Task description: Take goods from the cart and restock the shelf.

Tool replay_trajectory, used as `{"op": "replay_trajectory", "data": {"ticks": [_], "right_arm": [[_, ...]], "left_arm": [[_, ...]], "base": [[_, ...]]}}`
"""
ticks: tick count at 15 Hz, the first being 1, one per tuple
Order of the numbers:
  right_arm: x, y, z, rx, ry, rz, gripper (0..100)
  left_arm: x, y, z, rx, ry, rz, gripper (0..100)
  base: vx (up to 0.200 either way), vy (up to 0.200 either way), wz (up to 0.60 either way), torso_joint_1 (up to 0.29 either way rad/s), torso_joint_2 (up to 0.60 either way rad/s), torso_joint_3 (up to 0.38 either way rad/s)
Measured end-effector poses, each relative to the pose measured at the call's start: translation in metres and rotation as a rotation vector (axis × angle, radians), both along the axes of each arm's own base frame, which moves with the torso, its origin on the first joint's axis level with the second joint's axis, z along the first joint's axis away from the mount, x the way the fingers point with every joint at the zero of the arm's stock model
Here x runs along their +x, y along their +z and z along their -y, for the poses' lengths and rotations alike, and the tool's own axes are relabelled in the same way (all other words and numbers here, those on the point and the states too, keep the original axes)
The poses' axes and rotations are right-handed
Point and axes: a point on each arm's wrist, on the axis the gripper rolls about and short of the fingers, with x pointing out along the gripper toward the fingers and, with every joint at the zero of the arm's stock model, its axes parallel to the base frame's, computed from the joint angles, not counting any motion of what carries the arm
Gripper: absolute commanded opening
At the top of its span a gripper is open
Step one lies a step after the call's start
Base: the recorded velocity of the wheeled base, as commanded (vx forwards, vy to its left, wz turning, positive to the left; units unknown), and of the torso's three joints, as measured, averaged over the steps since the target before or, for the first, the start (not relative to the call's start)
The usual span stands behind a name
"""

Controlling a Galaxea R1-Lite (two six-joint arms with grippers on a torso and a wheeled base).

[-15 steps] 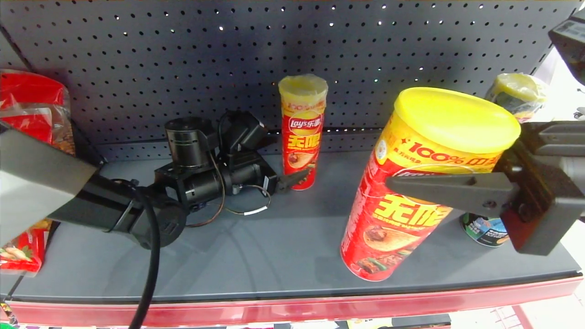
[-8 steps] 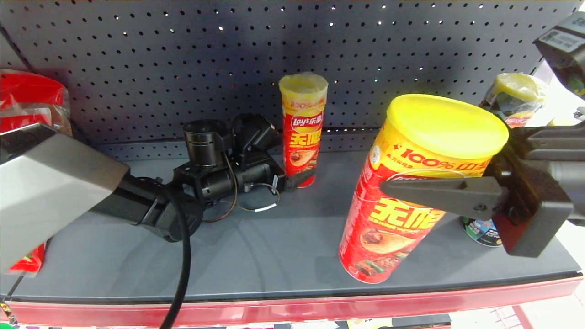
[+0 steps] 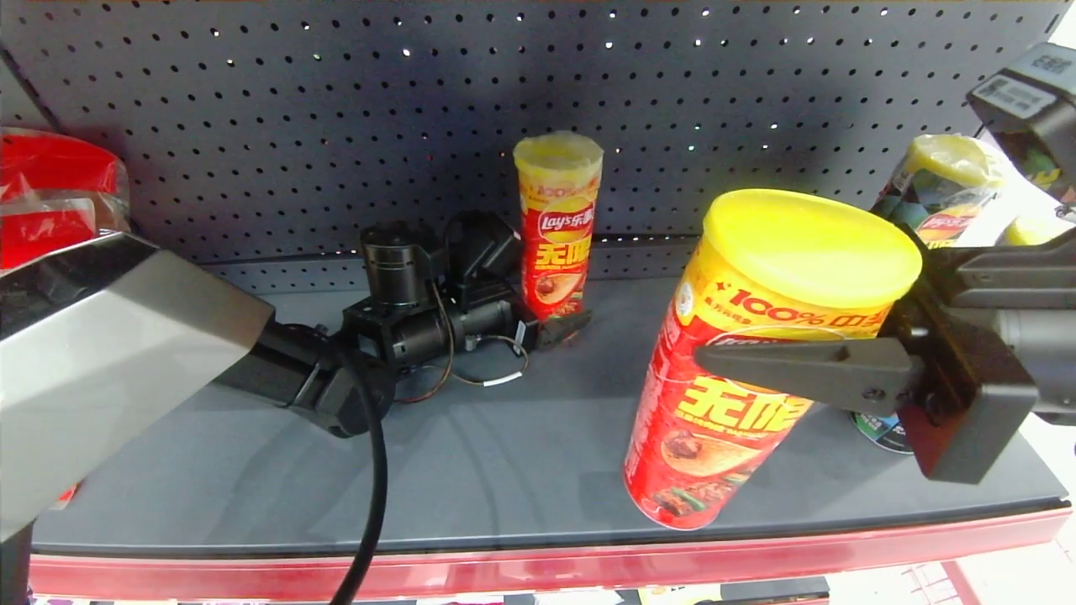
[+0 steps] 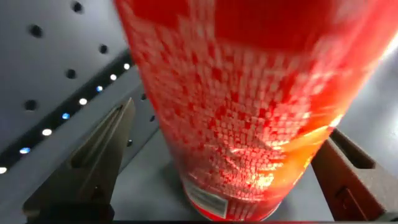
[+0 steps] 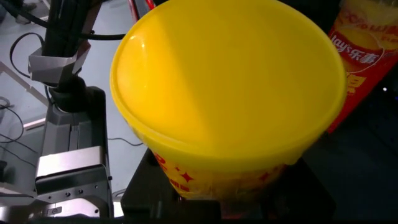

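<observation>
A grey shelf (image 3: pixel 471 470) with a red lip runs under a dark pegboard (image 3: pixel 336 101).

The held can (image 3: pixel 714 454) is clenched in the right pincer (image 3: pixel 748 349). One finger crosses the can's label just under the yellow lid, which sits above the fingers, while the base hangs well below them, close over the shelf near the lip. Whether the base touches the shelf, I cannot tell. Beyond this pincer, toward the pegboard, stands a dark can (image 3: pixel 933 193).

The left pincer (image 3: pixel 559 323) is released. Its fingers (image 4: pixel 93 162) straddle the foot of the back can (image 3: pixel 556 227) with a gap on each side, and the can stands free between them, close to the pegboard. Far behind that arm lie red bags (image 3: pixel 50 185).

Risks, as I judge them: let go at this lean and so near the lip, the held can would likely topple or roll off the front. A swing of the right pincer could strike the dark can behind it. A skewed retreat of the left pincer could clip the back can's foot and tip it.

The held can's long axis leans: lid up and toward the right pincer's wrist, base down and away from it. The back can's axis is upright, lid on top.
</observation>
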Motion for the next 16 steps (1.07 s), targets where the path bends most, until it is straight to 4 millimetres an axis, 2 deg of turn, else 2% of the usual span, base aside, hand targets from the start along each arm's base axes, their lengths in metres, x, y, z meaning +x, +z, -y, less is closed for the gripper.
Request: {"op": "replay_trajectory", "data": {"ticks": [6, 9, 12, 16], "right_arm": [[0.000, -0.003, -0.001, -0.006, 0.002, -0.008, 0], [0.002, -0.002, -0.001, -0.006, 0.002, -0.007, 0], [0.004, -0.004, -0.003, -0.008, -0.002, -0.011, 0], [0.011, -0.004, -0.008, 0.005, -0.009, -0.008, 0]], "left_arm": [[0.000, -0.003, 0.000, 0.001, 0.002, -0.012, 0], [-0.009, 0.002, -0.005, 0.003, 0.000, -0.018, 0], [-0.038, 0.008, -0.016, 0.015, -0.032, -0.042, 0], [-0.102, 0.018, -0.043, 0.035, -0.076, -0.081, 0]], "base": [[0.000, 0.000, 0.00, 0.000, 0.00, 0.000], [0.000, 0.000, 0.00, 0.000, 0.00, 0.000], [0.000, 0.000, 0.00, 0.000, 0.00, 0.000], [0.000, 0.000, 0.00, 0.000, 0.00, 0.000]]}}
